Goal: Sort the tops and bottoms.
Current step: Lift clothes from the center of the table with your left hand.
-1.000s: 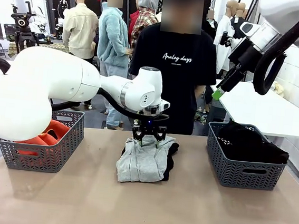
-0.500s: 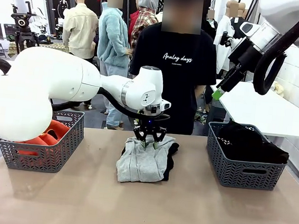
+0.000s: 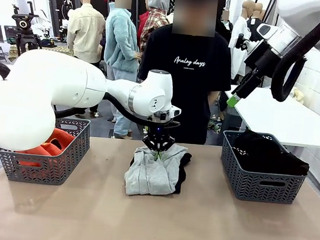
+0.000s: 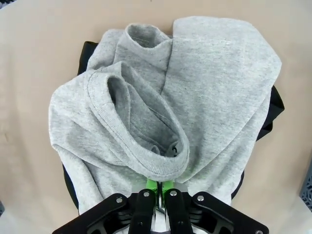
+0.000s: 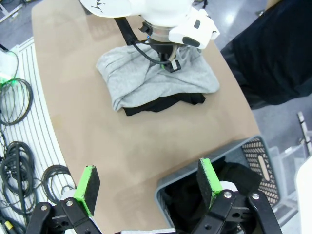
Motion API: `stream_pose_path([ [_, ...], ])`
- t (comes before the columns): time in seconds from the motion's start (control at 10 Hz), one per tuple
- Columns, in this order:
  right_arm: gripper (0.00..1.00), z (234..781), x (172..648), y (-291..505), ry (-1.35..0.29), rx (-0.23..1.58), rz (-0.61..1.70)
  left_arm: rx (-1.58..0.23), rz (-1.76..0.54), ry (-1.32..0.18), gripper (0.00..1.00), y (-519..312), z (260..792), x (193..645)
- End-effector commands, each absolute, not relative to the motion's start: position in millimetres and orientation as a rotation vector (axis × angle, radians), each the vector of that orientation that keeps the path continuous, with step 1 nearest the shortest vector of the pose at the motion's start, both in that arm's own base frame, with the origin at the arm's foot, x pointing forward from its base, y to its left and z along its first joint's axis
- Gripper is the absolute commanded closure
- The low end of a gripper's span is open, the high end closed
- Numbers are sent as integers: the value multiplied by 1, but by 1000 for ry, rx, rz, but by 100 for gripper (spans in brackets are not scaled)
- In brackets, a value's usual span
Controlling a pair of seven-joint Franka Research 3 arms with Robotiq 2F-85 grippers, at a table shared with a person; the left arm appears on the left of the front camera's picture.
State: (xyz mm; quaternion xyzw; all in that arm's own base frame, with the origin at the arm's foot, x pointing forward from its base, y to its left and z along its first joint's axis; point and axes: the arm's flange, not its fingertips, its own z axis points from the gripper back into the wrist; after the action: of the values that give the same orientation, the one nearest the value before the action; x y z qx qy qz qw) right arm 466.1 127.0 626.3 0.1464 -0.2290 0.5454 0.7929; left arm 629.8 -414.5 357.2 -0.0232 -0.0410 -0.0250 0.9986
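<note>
The left gripper (image 3: 158,147) (image 4: 158,184) points down at the middle of the tan table (image 3: 139,223), its green pads (image 4: 151,185) pressed together on the ribbed edge of the light heather-grey sweatshirt (image 3: 152,176) (image 4: 214,87) (image 5: 141,80). That soft top lies crumpled on the table, on a plain black fabric garment (image 3: 182,176) (image 4: 275,102) (image 5: 161,103) that peeks out along its edges. The right gripper (image 3: 232,101) (image 5: 146,181) hangs high above the right side of the table, its jaws spread wide and holding nothing. Below it stands a dark grey plastic lattice basket (image 3: 258,189) (image 5: 261,163) holding black fabric bottoms (image 3: 264,153) (image 5: 195,197). At the table's left side, a matching grey lattice basket (image 3: 47,169) holds a bright orange hoodie-like top (image 3: 56,138). A person in a black T-shirt with white script lettering (image 3: 188,71) stands at the far side
</note>
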Motion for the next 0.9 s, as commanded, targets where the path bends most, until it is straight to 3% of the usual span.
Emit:
stream_pose_path([
  [0.0,0,626,466,127,-487,312,1174,-63,-48,-170,100,-405,369,620],
  [0.1,0,626,466,127,-487,312,1174,-46,-50,-82,100,-414,357,630],
  [0.3,0,626,466,127,-487,312,1174,-57,-50,-107,100,-414,363,630],
  [0.5,0,626,466,127,-487,312,1174,-153,-124,6,100,-418,415,618],
  [0.8,0,626,466,127,-487,312,1174,-77,-149,37,100,-426,493,592],
])
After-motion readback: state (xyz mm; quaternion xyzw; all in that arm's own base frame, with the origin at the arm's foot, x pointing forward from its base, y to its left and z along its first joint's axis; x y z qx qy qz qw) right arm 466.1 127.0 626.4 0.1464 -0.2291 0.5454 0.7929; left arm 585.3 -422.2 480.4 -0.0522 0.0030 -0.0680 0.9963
